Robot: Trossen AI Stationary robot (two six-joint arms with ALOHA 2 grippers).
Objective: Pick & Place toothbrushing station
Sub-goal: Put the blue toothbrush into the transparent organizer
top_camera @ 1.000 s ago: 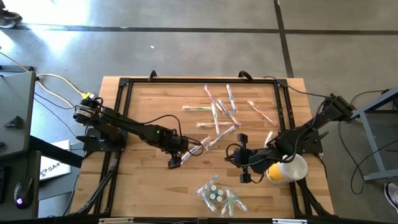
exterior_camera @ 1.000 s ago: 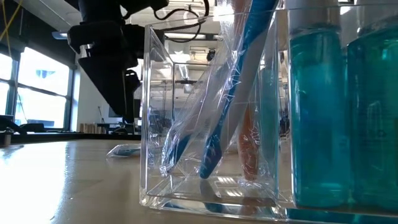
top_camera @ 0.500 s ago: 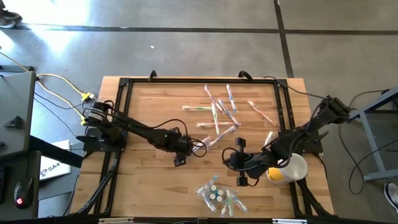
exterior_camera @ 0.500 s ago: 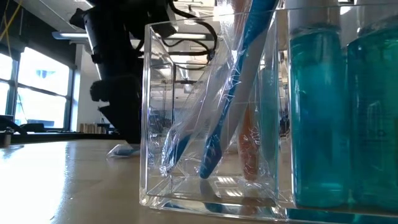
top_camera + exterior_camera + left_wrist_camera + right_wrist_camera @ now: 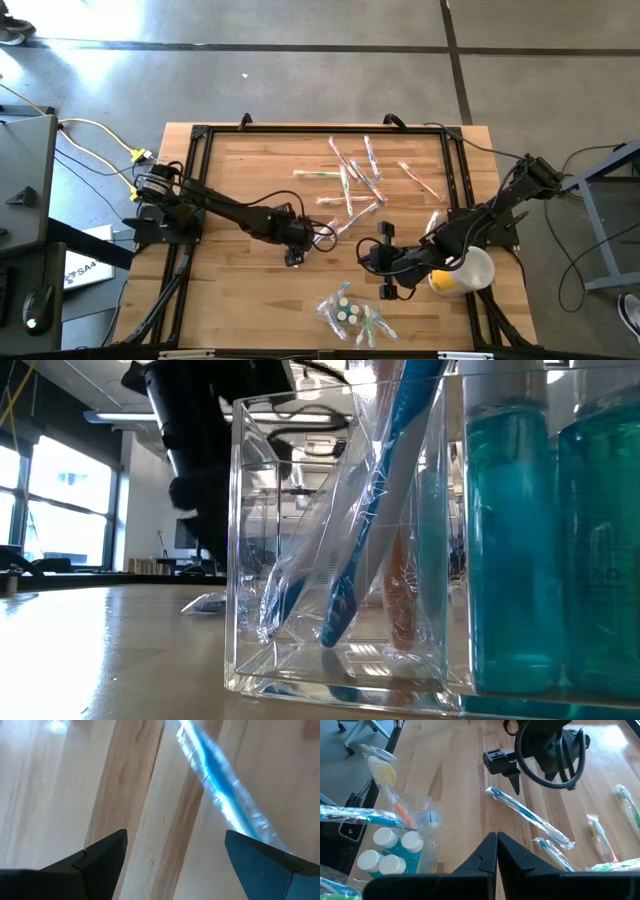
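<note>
A blue toothbrush in a clear wrapper (image 5: 527, 815) lies flat on the wooden table near its middle (image 5: 335, 232). My left gripper (image 5: 293, 257) hangs open just over the table beside the brush's near-left end. In the left wrist view its fingers (image 5: 175, 860) straddle bare wood, with the brush (image 5: 220, 800) just ahead of one tip. My right gripper (image 5: 388, 288) is shut and holds nothing (image 5: 496, 845), raised near the front edge. A clear holder (image 5: 340, 560) at the front (image 5: 350, 312) holds wrapped toothbrushes leaning inside it, beside teal bottles (image 5: 540, 540).
Several more wrapped toothbrushes (image 5: 355, 175) lie scattered over the far middle of the table. A white cup with something yellow in it (image 5: 462, 272) stands at the right, under my right arm. A black rail frame (image 5: 200, 135) borders the tabletop.
My left gripper has moved toward the table's right edge and down, closer to the blue toothbrush, and has tipped more steeply downward, staying open. The toothbrush has shifted a little.
</note>
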